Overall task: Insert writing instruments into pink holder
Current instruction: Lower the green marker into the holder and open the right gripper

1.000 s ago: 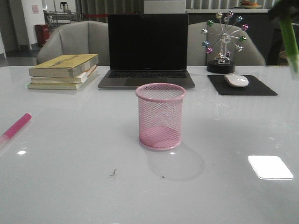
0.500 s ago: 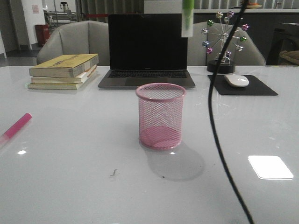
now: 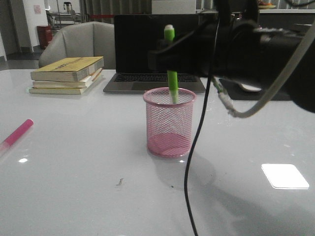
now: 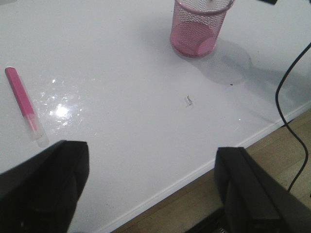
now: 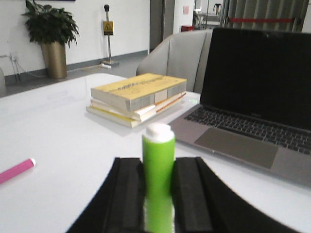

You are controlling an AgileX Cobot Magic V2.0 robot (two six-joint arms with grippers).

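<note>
Right gripper [image 5: 158,199] clamped on the lime green marker [image 3: 171,64], held upright, lower end just inside the rim of the pink mesh pen cup [image 3: 169,123] at table centre. Pink marker [image 3: 16,133] lies flat at the far left; left gripper [image 4: 150,189] hovers spread apart, holding nothing.
</note>
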